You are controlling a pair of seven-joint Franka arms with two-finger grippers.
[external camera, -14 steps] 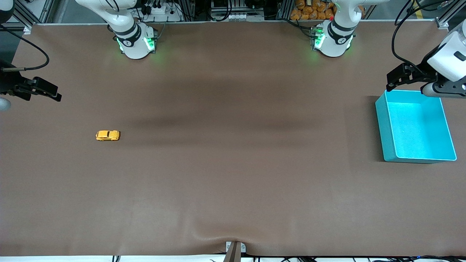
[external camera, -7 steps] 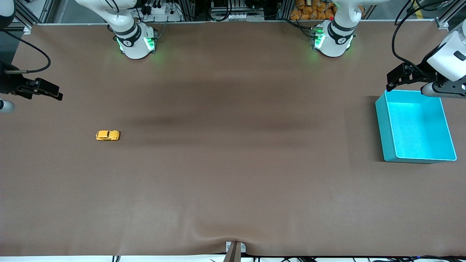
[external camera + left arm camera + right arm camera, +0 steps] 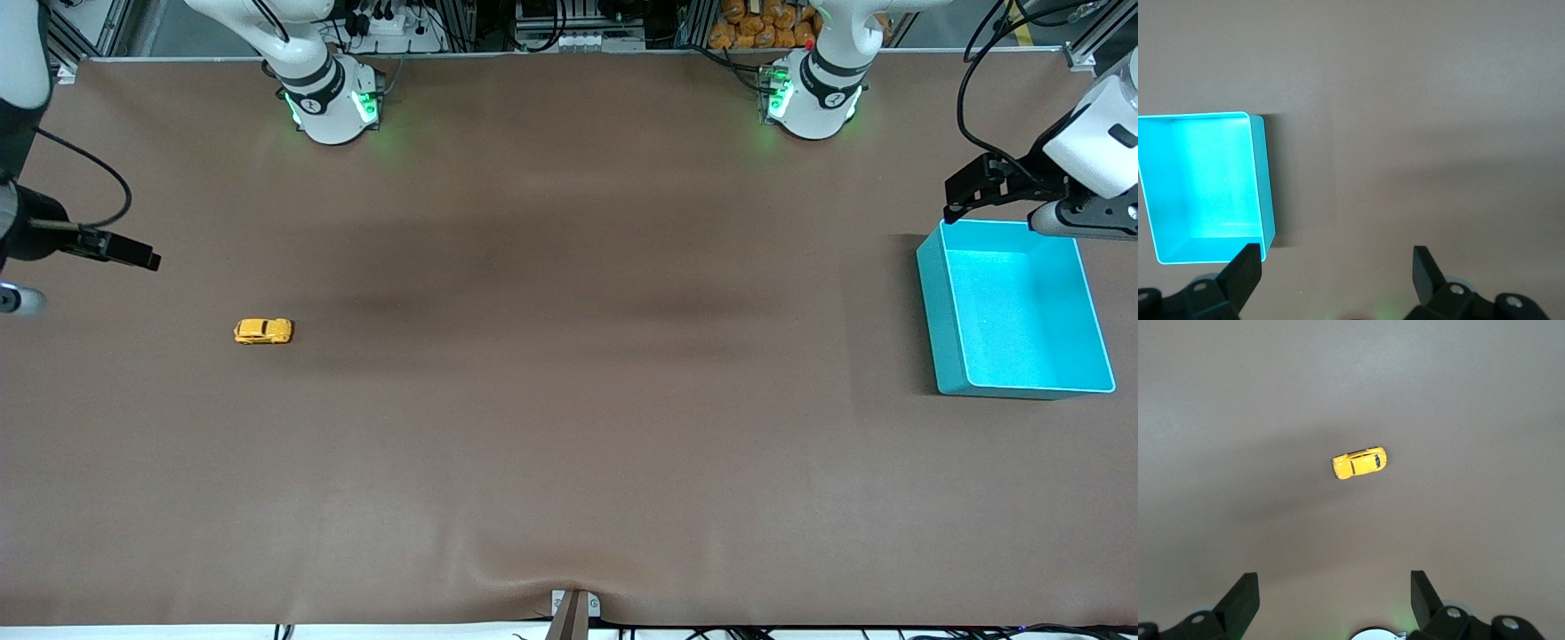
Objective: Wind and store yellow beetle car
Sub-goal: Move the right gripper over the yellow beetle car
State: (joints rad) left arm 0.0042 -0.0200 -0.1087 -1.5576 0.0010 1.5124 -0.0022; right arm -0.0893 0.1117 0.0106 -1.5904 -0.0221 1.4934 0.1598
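The yellow beetle car (image 3: 263,331) stands on its wheels on the brown table, toward the right arm's end. It also shows in the right wrist view (image 3: 1359,462), ahead of the fingers. My right gripper (image 3: 133,256) is open and empty over the table near its end edge, apart from the car; in its wrist view (image 3: 1335,587) the jaws are wide. My left gripper (image 3: 967,191) is open and empty over the table beside a corner of the teal bin (image 3: 932,302). The bin also shows in the left wrist view (image 3: 1263,173), with nothing in it, next to my left gripper (image 3: 1337,263).
The brown mat (image 3: 569,400) covers the whole table, with a wrinkle at the edge nearest the front camera. The two arm bases (image 3: 331,102) (image 3: 813,98) stand along the table's edge farthest from the front camera.
My right gripper has moved a little toward the front camera's side of the table, closer to the car, and turned. The left arm, the car and the bin have not moved.
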